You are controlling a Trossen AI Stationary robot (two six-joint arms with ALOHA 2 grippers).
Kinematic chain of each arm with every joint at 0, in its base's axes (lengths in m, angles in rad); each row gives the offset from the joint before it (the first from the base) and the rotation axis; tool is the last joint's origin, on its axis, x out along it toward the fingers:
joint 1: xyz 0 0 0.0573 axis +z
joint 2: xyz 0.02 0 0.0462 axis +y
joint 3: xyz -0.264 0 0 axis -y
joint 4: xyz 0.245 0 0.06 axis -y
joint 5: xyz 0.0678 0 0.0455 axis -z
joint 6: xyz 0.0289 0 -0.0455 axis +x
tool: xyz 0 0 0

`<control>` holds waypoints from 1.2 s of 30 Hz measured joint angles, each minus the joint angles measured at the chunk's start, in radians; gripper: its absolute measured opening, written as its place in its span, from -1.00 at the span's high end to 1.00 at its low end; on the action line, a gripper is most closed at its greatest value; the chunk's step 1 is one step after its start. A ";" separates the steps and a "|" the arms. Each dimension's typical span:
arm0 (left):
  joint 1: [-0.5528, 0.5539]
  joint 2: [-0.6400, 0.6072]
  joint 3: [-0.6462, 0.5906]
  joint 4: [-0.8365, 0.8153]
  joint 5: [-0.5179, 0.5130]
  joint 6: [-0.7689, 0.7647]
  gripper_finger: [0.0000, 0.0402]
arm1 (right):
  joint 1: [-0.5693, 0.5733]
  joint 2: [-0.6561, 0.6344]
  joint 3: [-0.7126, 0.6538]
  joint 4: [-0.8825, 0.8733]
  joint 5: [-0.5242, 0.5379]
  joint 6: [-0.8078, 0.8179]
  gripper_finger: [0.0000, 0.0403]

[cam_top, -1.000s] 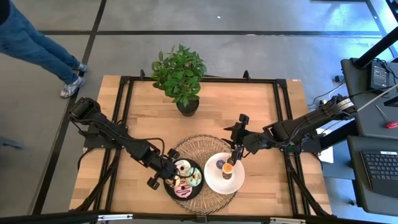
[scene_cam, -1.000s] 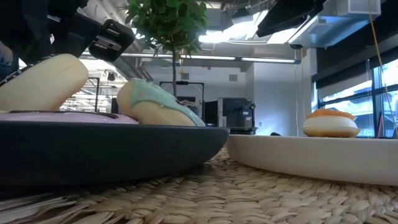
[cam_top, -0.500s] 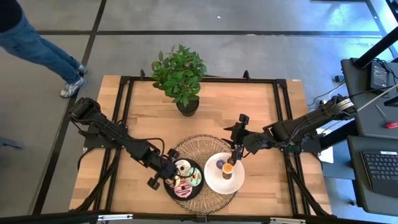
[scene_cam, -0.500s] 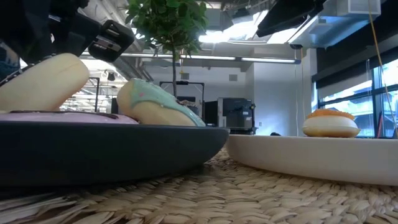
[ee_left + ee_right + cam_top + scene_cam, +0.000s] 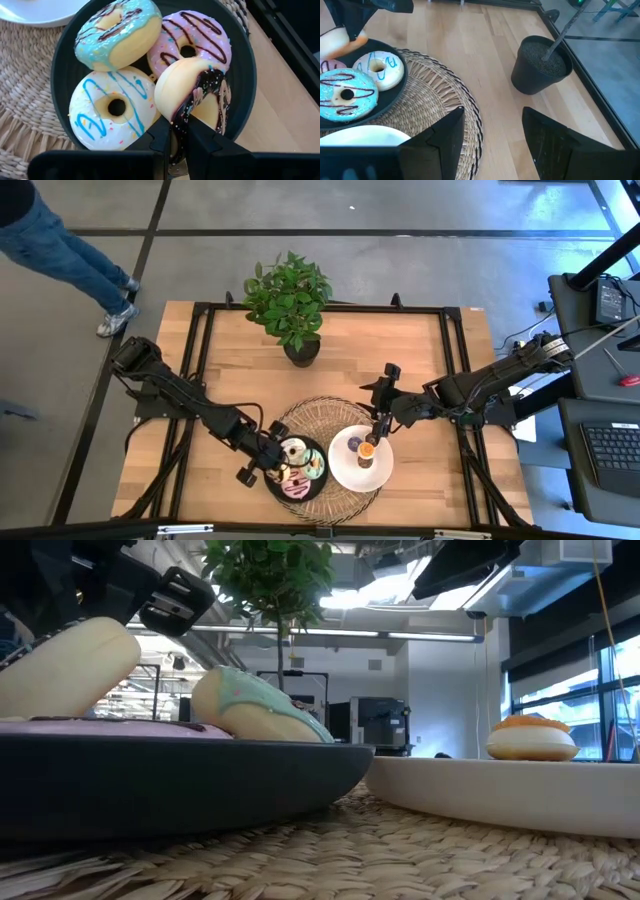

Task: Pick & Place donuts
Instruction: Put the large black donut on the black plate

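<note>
A black plate (image 5: 245, 100) holds a mint-green donut (image 5: 117, 30), a pink donut (image 5: 192, 42), a white donut with blue lines (image 5: 115, 107) and a chocolate sprinkled donut (image 5: 200, 95). My left gripper (image 5: 180, 127) is shut on the chocolate one at the plate's left side (image 5: 268, 463). The white plate (image 5: 340, 470) carries mini donuts: purple (image 5: 352, 444), orange (image 5: 367, 450) and brown (image 5: 364, 462). My right gripper (image 5: 490, 135) is open and hangs over the white plate's far edge (image 5: 379, 426), touching nothing. My left gripper pinches the chocolate sprinkled donut by its ring at the edge nearest me (image 5: 181, 117), between the two fingers (image 5: 162, 132). The donut stands tipped up on edge, its pale underside (image 5: 65, 670) turned outward. It leans among the other donuts on the black plate.
Both plates sit on a round woven mat (image 5: 325, 412) near the table's near edge. A potted plant (image 5: 290, 300) stands at the far middle, its black pot (image 5: 540, 65) beyond the mat. Bare wood (image 5: 420, 350) lies to either side. A person's legs (image 5: 60, 250) show off the table's far left.
My left gripper has barely moved with the chocolate donut. The mint-green donut beside it has shifted a little. The right arm has kept still.
</note>
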 joint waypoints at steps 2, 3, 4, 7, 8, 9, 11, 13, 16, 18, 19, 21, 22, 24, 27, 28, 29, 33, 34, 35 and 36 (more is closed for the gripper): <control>0.000 0.000 0.000 0.000 0.000 -0.015 0.81 | 0.000 0.000 0.000 0.000 0.000 0.000 0.00; 0.000 0.000 0.000 0.000 -0.001 -0.024 0.79 | 0.000 0.000 0.000 0.000 0.000 0.000 0.00; 0.000 0.000 0.000 0.000 -0.003 -0.027 0.77 | 0.000 0.000 0.000 0.000 0.000 0.000 0.00; 0.000 0.000 0.000 0.000 -0.019 -0.028 0.66 | 0.000 0.000 0.000 0.000 0.000 0.003 0.00; 0.000 0.000 0.000 0.000 -0.027 -0.028 0.62 | 0.000 0.000 0.000 0.000 0.000 0.003 0.00; 0.000 0.000 0.000 0.000 -0.033 -0.029 0.57 | 0.000 0.000 0.000 0.000 0.000 0.003 0.00; 0.000 0.000 0.000 0.000 -0.035 -0.021 0.49 | 0.000 0.000 0.000 0.000 0.000 0.003 0.00; 0.000 0.000 0.000 0.000 -0.036 0.006 0.43 | 0.000 0.000 0.000 0.000 0.000 0.002 0.00; 0.000 0.000 0.000 0.000 -0.036 0.075 0.37 | 0.000 0.000 0.000 0.000 0.000 0.001 0.00; 0.000 0.000 0.000 -0.005 -0.036 0.107 0.34 | 0.000 0.000 0.000 0.000 0.000 0.001 0.00; 0.000 0.000 0.000 -0.009 -0.035 0.115 0.34 | 0.000 0.000 0.000 0.000 0.000 0.000 0.00; 0.000 0.000 0.000 -0.012 -0.035 0.124 0.33 | 0.000 0.000 0.000 0.000 0.000 0.000 0.00; 0.000 0.000 0.000 -0.014 -0.035 0.124 0.33 | 0.000 0.000 0.000 0.000 0.000 0.000 0.00; 0.000 0.000 0.000 -0.023 -0.035 0.124 0.33 | 0.000 0.000 0.000 0.000 0.000 0.000 0.00; 0.000 0.000 0.000 -0.054 -0.035 0.090 0.35 | 0.000 0.000 0.000 0.000 0.000 -0.003 0.00; 0.002 0.000 0.000 -0.064 -0.035 0.074 0.35 | 0.000 0.000 0.000 0.000 0.000 -0.003 0.00; 0.002 0.000 0.000 -0.070 -0.033 0.062 0.35 | 0.000 0.000 0.000 0.000 0.000 -0.003 0.00; 0.003 0.000 0.000 -0.079 -0.011 0.053 0.34 | 0.000 0.000 0.000 0.000 0.000 -0.003 0.00; 0.003 0.000 0.000 -0.079 -0.006 0.054 0.33 | 0.000 0.000 0.000 0.000 0.000 -0.003 0.00; 0.003 0.000 0.000 -0.078 -0.003 0.054 0.33 | 0.000 0.000 0.000 0.000 0.000 -0.003 0.00; 0.003 0.000 0.000 -0.077 -0.001 0.054 0.33 | 0.000 0.000 0.000 0.000 0.000 -0.003 0.00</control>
